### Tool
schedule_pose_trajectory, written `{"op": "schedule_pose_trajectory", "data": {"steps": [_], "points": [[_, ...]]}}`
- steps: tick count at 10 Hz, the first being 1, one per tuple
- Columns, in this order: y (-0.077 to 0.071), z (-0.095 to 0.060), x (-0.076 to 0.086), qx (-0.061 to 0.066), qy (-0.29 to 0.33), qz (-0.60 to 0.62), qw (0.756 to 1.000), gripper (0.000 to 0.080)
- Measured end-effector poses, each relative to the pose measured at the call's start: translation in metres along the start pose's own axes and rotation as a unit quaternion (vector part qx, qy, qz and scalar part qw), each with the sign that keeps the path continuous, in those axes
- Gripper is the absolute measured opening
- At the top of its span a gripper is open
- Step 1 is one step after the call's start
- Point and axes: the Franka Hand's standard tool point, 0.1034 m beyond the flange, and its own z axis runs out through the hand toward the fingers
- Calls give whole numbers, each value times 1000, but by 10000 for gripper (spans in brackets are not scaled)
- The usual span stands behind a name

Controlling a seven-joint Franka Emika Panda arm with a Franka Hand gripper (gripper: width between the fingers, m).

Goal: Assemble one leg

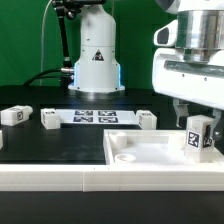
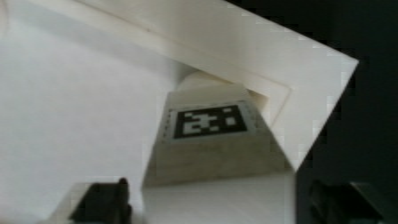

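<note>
At the near right, the tabletop [image 1: 150, 152] lies flat on the black table [image 1: 60, 145]. Above its right part the arm reaches straight down, wrist vertical, and the gripper [image 1: 194, 128] is open, with the leg [image 1: 196, 136] upright between its fingers [image 2: 103, 203]. Farther back, three loose legs [image 1: 14, 116] flank the marker board [image 1: 97, 117]

A green backdrop [image 1: 30, 40] fills the rear, dark along one edge beside the claw. The black table [image 1: 60, 145] spreads below and away from the claw, evenly lit, with a pale front ledge [image 1: 60, 178].
</note>
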Motion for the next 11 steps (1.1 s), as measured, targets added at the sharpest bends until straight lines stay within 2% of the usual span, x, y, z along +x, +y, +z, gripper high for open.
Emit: {"op": "schedule_pose_trajectory", "data": {"steps": [1, 2, 3, 5, 7, 8, 11], "points": [[-1, 0, 0, 1, 0, -39, 999, 611], [-1, 0, 1, 3, 1, -106, 994, 611], [-2, 0, -2, 4, 1, -154, 988, 644], [-3, -1, -7, 5, -1, -265, 964, 648], [-4, 0, -13, 6, -2, -360, 933, 649], [-5, 0, -13, 7, -1, -417, 909, 649], [-3, 0, -7, 7, 0, -520, 854, 649]]}}
